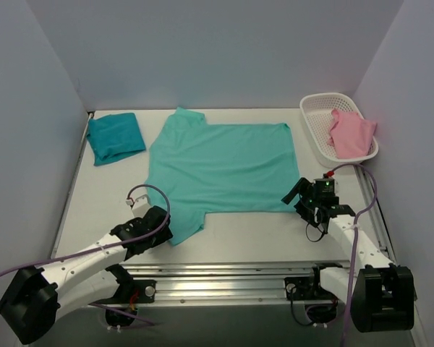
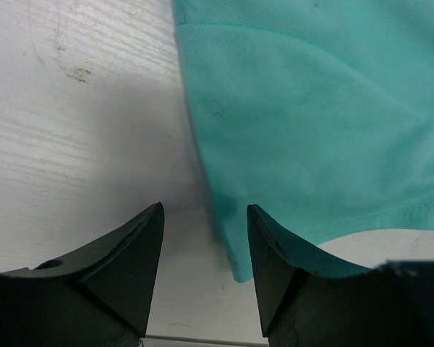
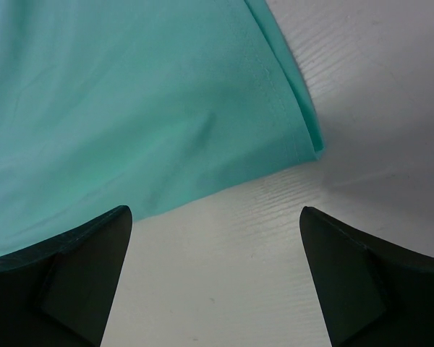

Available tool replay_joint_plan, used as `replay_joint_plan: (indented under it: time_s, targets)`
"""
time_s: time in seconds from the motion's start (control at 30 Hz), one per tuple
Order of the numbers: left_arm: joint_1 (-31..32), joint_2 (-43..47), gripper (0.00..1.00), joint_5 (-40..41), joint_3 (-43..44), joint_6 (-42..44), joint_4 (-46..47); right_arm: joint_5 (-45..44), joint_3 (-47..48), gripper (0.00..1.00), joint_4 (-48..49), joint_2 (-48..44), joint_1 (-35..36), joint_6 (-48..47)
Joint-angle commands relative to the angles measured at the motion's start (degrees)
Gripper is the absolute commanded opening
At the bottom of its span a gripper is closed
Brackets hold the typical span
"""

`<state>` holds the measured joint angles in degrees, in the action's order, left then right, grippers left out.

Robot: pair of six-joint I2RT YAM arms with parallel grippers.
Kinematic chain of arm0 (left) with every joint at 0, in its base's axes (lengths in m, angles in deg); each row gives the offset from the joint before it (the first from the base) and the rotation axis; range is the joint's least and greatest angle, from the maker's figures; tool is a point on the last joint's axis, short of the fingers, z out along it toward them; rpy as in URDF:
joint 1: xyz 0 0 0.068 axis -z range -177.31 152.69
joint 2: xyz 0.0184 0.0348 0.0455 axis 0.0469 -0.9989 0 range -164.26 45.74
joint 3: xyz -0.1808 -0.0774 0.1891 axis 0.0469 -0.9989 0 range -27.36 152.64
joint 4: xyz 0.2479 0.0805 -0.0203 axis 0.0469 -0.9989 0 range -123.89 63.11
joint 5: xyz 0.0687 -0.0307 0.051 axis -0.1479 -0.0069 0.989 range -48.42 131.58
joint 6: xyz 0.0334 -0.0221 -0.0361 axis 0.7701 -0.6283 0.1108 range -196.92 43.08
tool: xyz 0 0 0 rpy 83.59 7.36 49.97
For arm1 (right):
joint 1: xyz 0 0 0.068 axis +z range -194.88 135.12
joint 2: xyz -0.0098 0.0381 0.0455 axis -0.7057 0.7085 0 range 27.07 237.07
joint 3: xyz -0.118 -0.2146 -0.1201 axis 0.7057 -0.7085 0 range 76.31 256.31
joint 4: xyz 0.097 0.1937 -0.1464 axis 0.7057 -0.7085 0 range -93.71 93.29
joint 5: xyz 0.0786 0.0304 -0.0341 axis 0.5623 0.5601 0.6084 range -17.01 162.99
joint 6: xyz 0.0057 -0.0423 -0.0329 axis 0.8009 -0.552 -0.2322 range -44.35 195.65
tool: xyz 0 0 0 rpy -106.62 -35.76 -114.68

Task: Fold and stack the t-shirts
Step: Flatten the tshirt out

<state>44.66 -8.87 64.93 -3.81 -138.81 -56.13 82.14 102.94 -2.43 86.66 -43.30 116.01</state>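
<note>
Lying spread flat at the centre of the tabletop (image 1: 101, 202), the mint t-shirt (image 1: 220, 163) is pointing its hem toward 3 o'clock. The left gripper (image 2: 205, 213) is hovering at the shirt's 7 o'clock sleeve, jaws partly apart, straddling the sleeve's corner without clamping it. The right gripper (image 3: 215, 217) is hanging just off the 4 o'clock hem corner, jaws spread wide, holding nothing. The teal t-shirt (image 1: 116, 137) is sitting folded at 10 o'clock. A white basket (image 1: 312, 123) at 2 o'clock is holding a pink cloth (image 1: 351, 134).
</note>
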Motion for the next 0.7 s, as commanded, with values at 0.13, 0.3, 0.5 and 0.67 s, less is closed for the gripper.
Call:
replay_joint_plan:
  time_s: [0.13,0.3,0.5,0.67]
  targets:
    - [0.1,-3.3,0.58,-0.3,-0.2,1.2,10.4,-5.4,-1.2,0.94,3.9,0.3,-0.1,2.2]
    - [0.1,-9.1,0.58,-0.9,1.2,1.4,12.4,-6.5,-1.3,0.95,5.1,1.5,-0.3,2.8]
    - [0.1,-13.1,0.47,-2.1,1.8,1.4,15.6,-5.6,-2.4,0.87,9.0,6.0,-1.3,3.0]
    - [0.1,-12.5,0.41,-2.0,3.1,1.3,13.0,-3.8,-3.2,0.6,11.9,9.8,-2.6,3.1]
